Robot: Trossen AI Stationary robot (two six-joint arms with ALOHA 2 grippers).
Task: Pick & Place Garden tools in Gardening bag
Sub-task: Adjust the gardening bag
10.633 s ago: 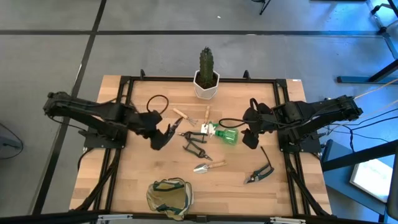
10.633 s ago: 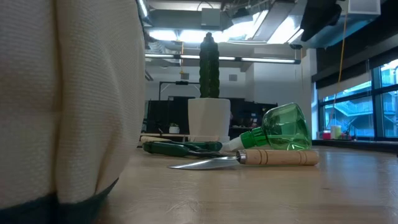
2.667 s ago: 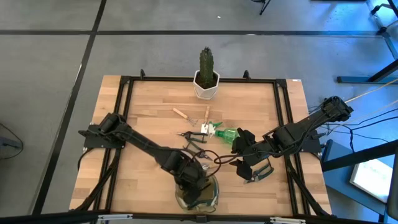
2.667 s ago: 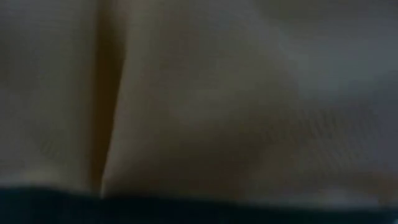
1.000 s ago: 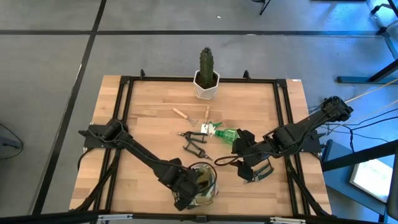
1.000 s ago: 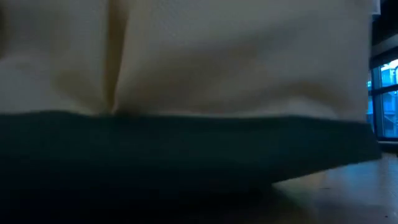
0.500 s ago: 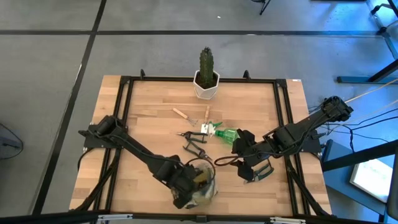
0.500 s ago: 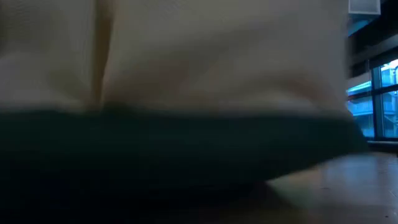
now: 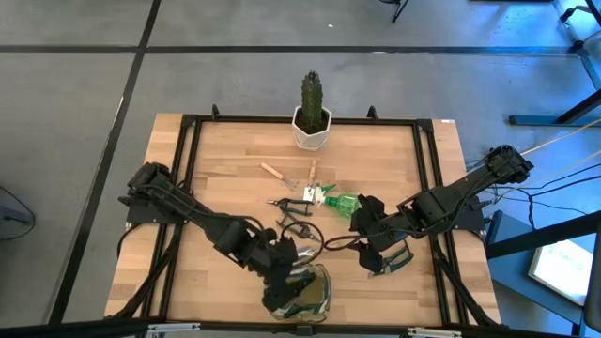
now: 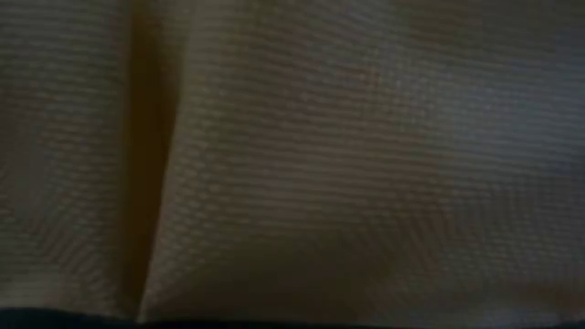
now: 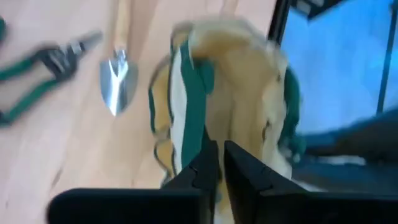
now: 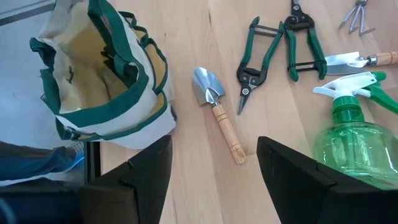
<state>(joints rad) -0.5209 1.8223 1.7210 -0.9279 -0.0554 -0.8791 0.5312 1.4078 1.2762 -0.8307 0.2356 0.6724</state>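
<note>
The left gripper (image 11: 214, 165), fingers nearly together, sits at the gardening bag (image 11: 239, 93) rim; whether it grips is unclear. The right gripper (image 12: 211, 180), fingers apart, hovers near the trowel (image 12: 217, 112), bag beyond.

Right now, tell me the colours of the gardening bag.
The gardening bag is tan with dark green trim and handles, clearest in the right wrist view.
</note>
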